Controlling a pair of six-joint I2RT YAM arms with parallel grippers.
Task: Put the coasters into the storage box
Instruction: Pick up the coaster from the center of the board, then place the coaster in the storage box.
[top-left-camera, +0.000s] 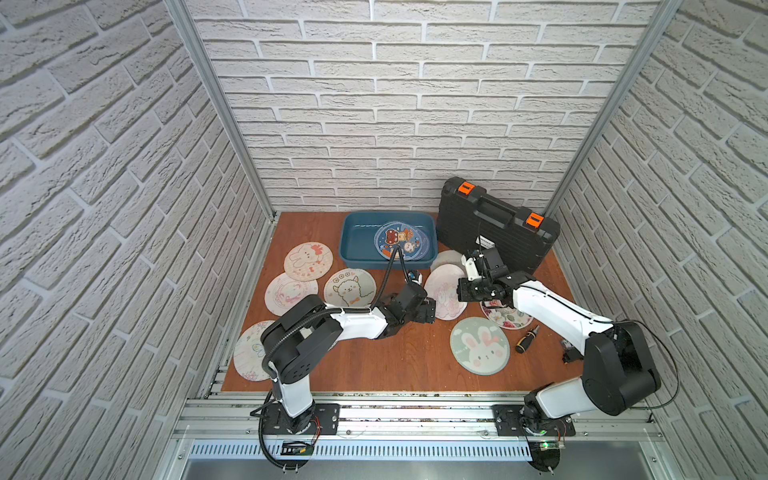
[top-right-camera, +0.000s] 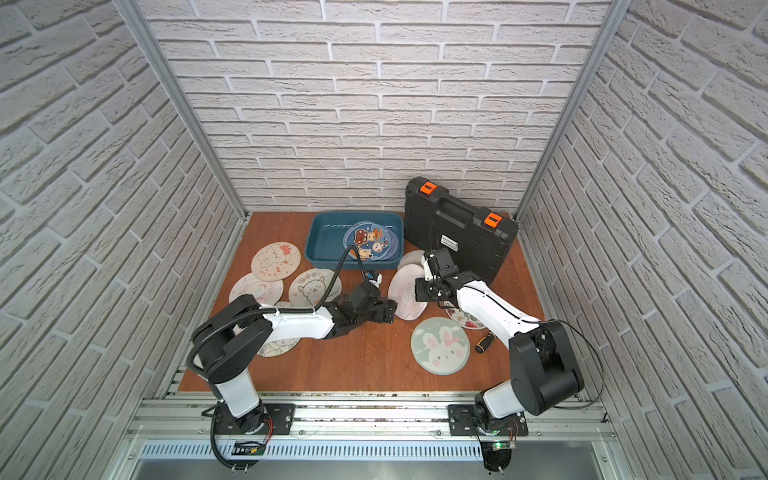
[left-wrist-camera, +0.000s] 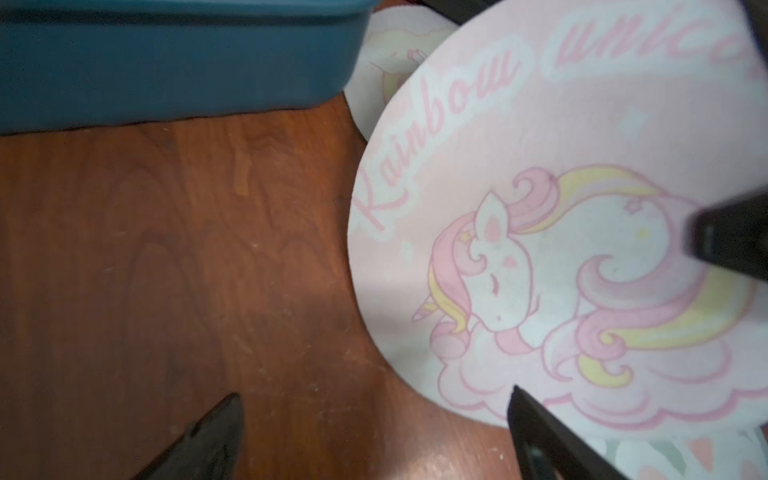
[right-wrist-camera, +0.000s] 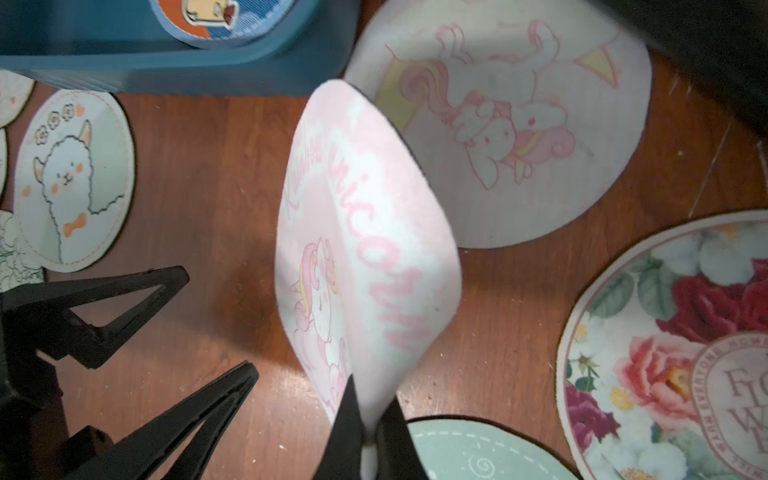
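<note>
In both top views the teal storage box (top-left-camera: 347, 245) (top-right-camera: 316, 247) stands at the back with a blue cartoon coaster (top-left-camera: 401, 241) inside. My right gripper (right-wrist-camera: 370, 415) is shut on the edge of a pink "Rainbow unicorn" coaster (right-wrist-camera: 365, 249) (top-left-camera: 444, 291), which bends and lifts off the table. My left gripper (left-wrist-camera: 374, 395) (top-left-camera: 430, 309) is open right beside that coaster (left-wrist-camera: 561, 249), nothing between its fingers. More coasters lie flat: cream rabbit (top-left-camera: 308, 261), alpaca (top-left-camera: 349, 287), green rabbit (top-left-camera: 480, 345), flower (right-wrist-camera: 665, 353), second unicorn (right-wrist-camera: 519, 124).
A black ribbed case with orange latches (top-left-camera: 498, 224) stands at the back right, close behind the right arm. A small screwdriver (top-left-camera: 527, 338) lies by the green rabbit coaster. Two further coasters (top-left-camera: 291, 293) (top-left-camera: 251, 351) lie at the left, partly under the left arm.
</note>
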